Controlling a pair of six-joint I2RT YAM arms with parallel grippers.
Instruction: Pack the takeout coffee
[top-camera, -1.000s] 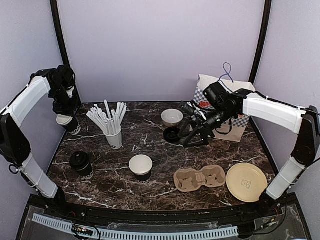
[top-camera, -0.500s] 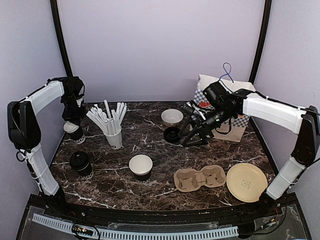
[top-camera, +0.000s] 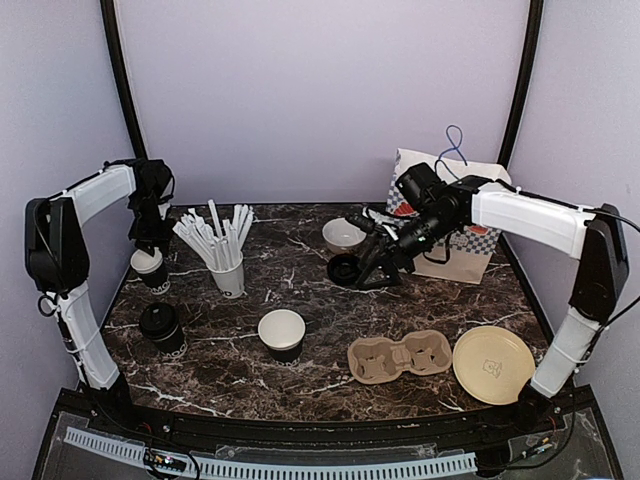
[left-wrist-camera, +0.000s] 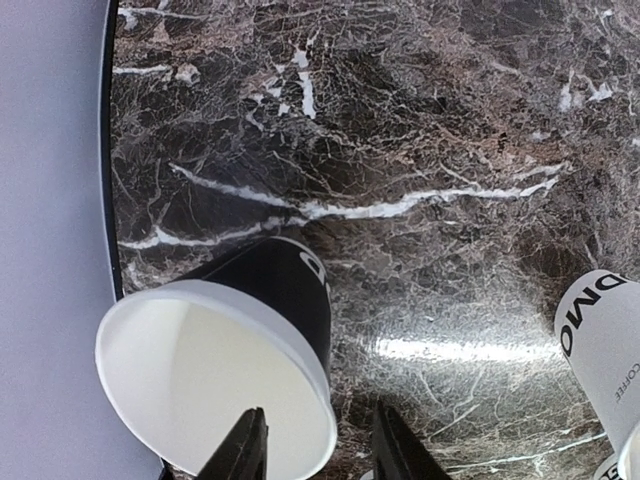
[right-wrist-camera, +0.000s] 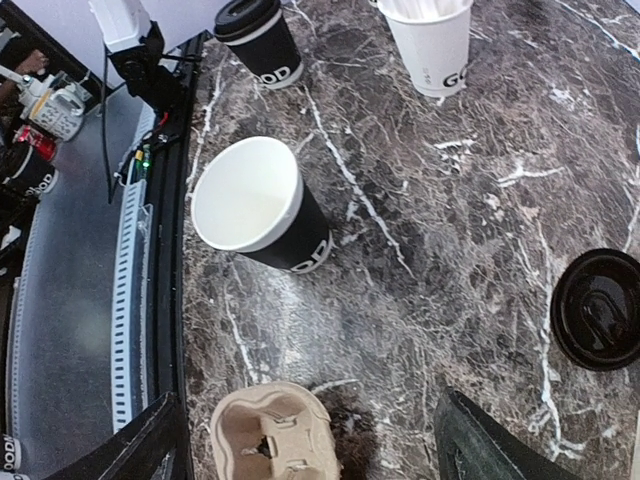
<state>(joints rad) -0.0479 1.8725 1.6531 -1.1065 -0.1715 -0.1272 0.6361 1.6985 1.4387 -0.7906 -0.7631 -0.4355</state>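
An open black cup, white inside (left-wrist-camera: 230, 340), stands at the table's back left (top-camera: 148, 266). My left gripper (left-wrist-camera: 320, 445) is open and straddles its rim, one finger inside and one outside, neither touching the wall; it hangs right above the cup (top-camera: 150, 245). A lidded black cup (top-camera: 162, 325) stands front left (right-wrist-camera: 255, 35). Another open black cup (top-camera: 282, 333) stands mid-table (right-wrist-camera: 255, 205). A loose black lid (top-camera: 345, 268) lies behind it (right-wrist-camera: 600, 308). My right gripper (top-camera: 372, 272) is open wide and empty, just right of the lid (right-wrist-camera: 308, 395).
A white cup of white sticks (top-camera: 228, 268) stands right of the left gripper (left-wrist-camera: 605, 340). A white bowl (top-camera: 343, 234) sits at the back. A brown pulp cup carrier (top-camera: 400, 357) and a tan round lid (top-camera: 493, 363) lie front right. A paper bag (top-camera: 455, 220) stands back right.
My left arm has brought the open black cup down from the air onto the table's back left. My right gripper has come down slightly.
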